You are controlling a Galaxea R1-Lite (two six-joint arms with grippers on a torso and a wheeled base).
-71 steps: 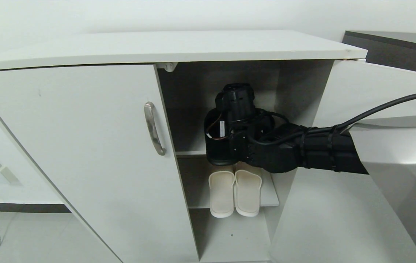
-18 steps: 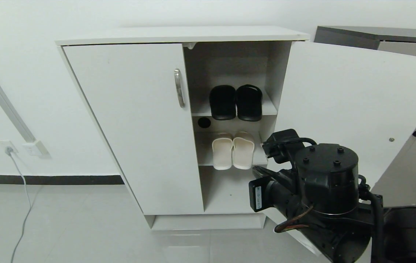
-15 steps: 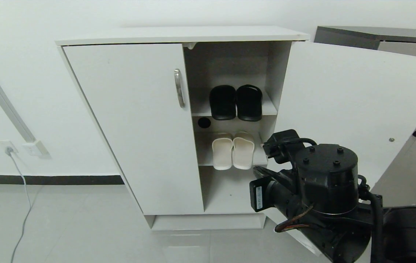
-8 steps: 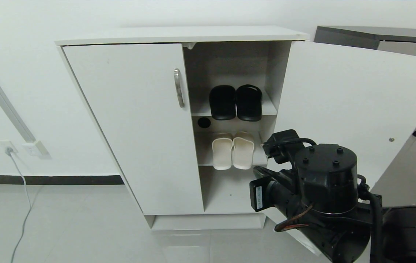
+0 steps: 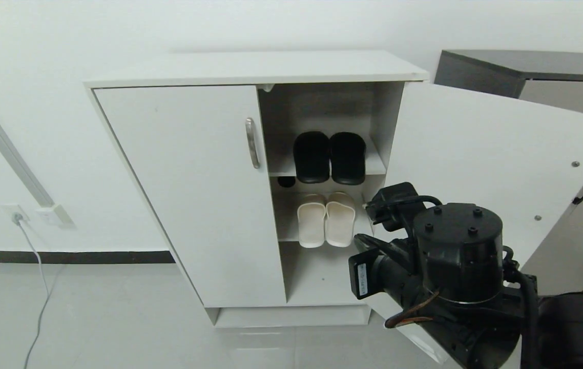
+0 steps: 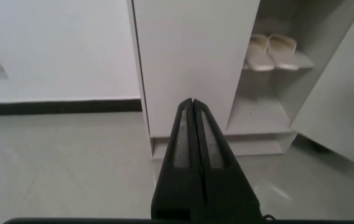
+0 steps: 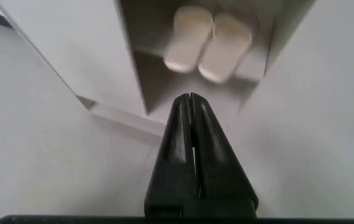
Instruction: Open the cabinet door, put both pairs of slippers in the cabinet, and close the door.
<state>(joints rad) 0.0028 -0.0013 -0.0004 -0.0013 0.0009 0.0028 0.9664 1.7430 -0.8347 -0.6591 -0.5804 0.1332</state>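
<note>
Stowage is appearing complete, black slippers above cream slippers; open cabinet door is awaiting closure, left tool and right tool pressed together, empty.

White laminate cabinet: 1.
Doors: 2, i.e. shut door and open door.
Curved metal handle: 1.
Loaded shelves: 2, upper shelf and lower shelf.
Black slip-on slippers: 2, one pair.
Cream slip-on slippers: 2, one pair.
Slipper total: 4.
Black robot hands: 2, left hand and right hand.
White wall socket: 1.
Dark grey neighbouring cabinet: 1.
</note>
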